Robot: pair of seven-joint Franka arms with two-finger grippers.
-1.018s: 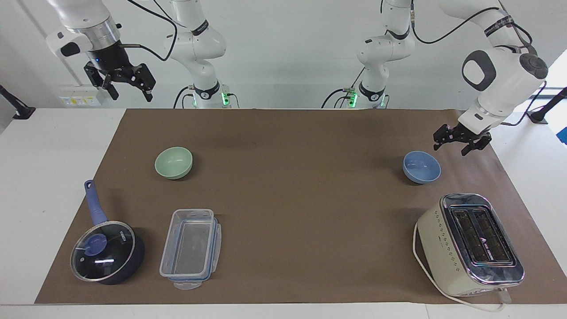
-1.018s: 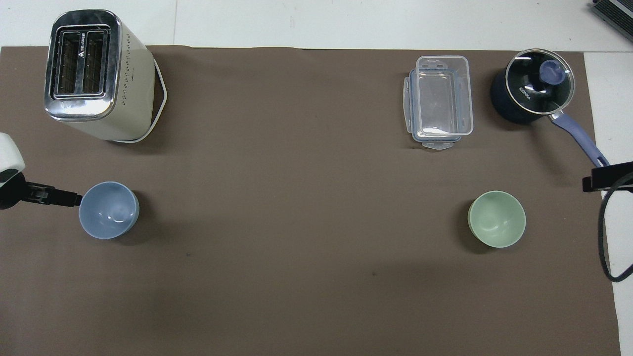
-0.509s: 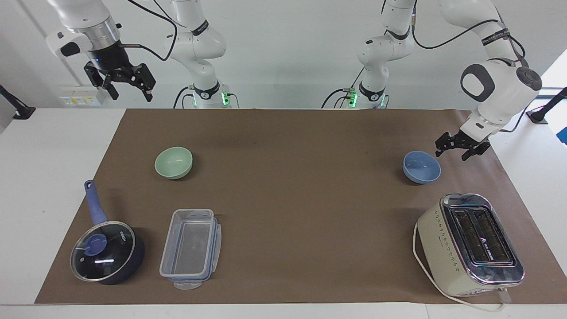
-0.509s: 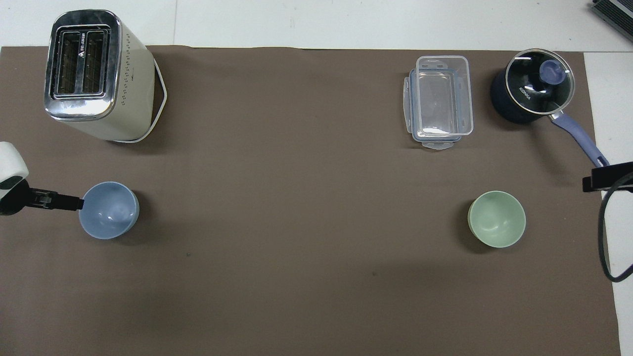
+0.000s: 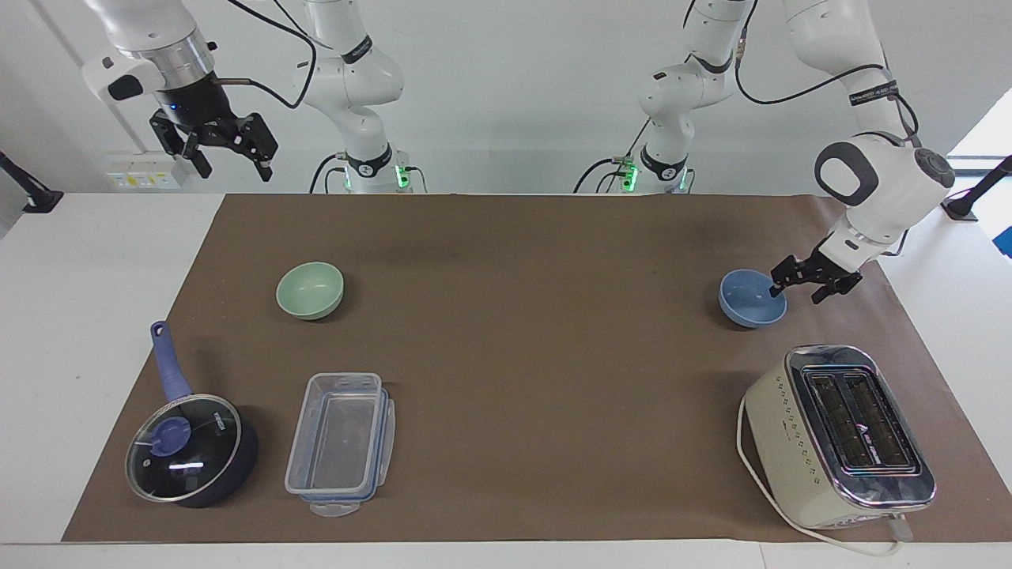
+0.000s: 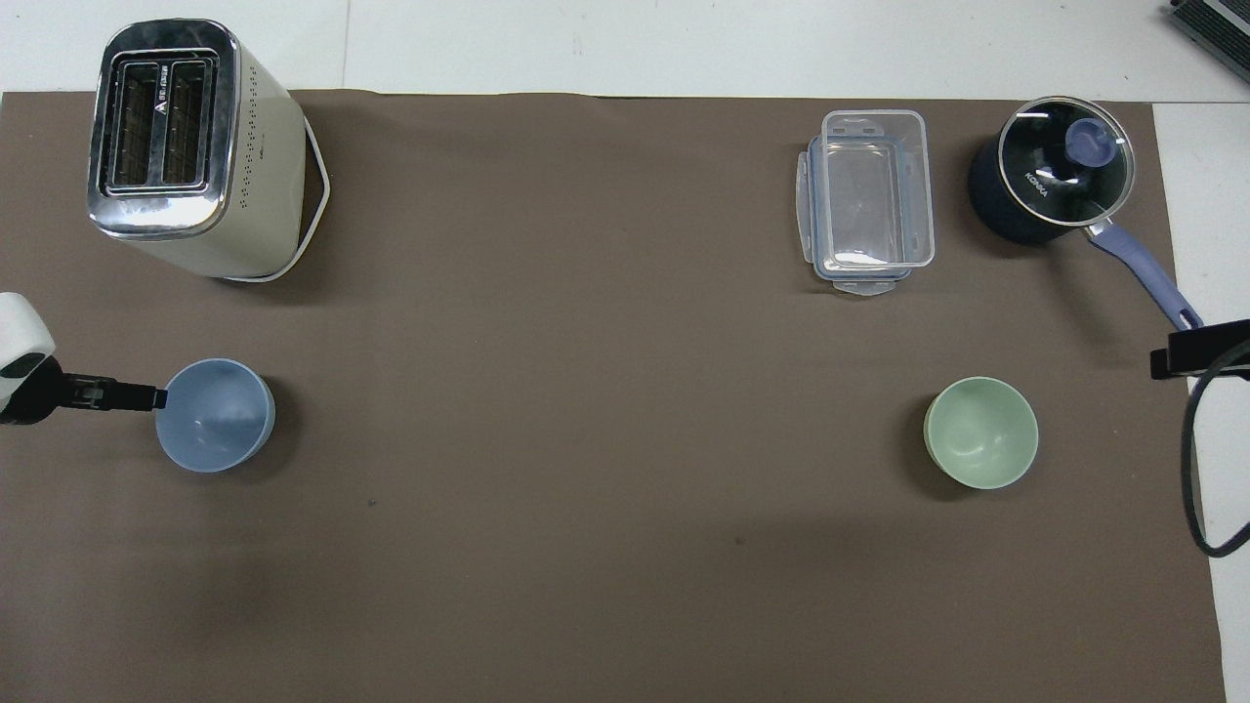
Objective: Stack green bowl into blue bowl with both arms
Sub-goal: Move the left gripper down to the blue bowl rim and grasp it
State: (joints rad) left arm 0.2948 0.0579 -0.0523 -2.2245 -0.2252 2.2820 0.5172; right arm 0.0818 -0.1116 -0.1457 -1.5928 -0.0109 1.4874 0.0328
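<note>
The blue bowl [image 5: 749, 300] sits upright on the brown mat toward the left arm's end, also in the overhead view [image 6: 217, 415]. My left gripper [image 5: 794, 295] is open and low at the bowl's rim; one finger appears to be inside the bowl and the other outside. The whole gripper and part of the wrist show in the overhead view. The green bowl [image 5: 310, 290] sits upright toward the right arm's end, also in the overhead view [image 6: 980, 433]. My right gripper [image 5: 228, 167] is open and empty, and waits high on its own side of the table.
A cream toaster [image 5: 838, 435] stands beside the blue bowl, farther from the robots. A clear plastic container [image 5: 340, 442] and a dark blue lidded saucepan [image 5: 190, 450] lie farther from the robots than the green bowl. The brown mat [image 5: 522, 356] covers the table.
My left gripper has come down and moved in to the blue bowl's rim. Both bowls and the right arm have not moved.
</note>
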